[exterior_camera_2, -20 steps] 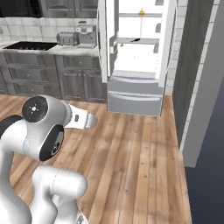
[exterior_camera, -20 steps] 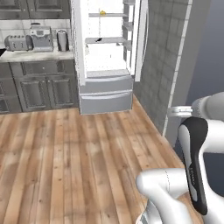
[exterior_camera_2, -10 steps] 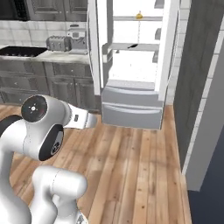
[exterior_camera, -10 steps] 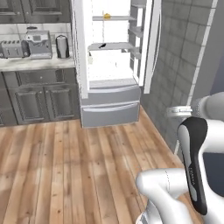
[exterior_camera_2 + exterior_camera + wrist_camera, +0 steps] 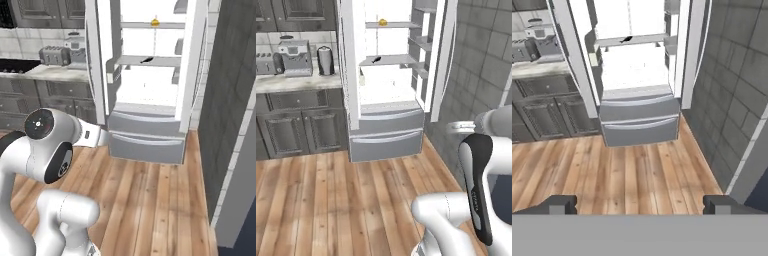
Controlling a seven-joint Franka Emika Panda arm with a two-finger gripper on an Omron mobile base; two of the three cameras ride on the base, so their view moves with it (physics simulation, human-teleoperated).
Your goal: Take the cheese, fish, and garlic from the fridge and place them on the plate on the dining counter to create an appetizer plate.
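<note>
Fridge (image 5: 387, 125): doors stand open, well ahead across the wood floor.
Tool (image 5: 640, 204): fingers spread wide, nothing between them.
Cheese (image 5: 383, 22): on the upper shelf.
Fish (image 5: 376, 59): shelf below (untouched).
Progress: nothing collected yet; all placing remains.

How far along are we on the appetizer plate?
Done: the fridge stands open. In hand: nothing; the hand is open and empty, well back from the fridge over the wood floor. Left: all three items. The cheese sits on the top shelf, the fish on the shelf below; the garlic can't be made out.
</note>
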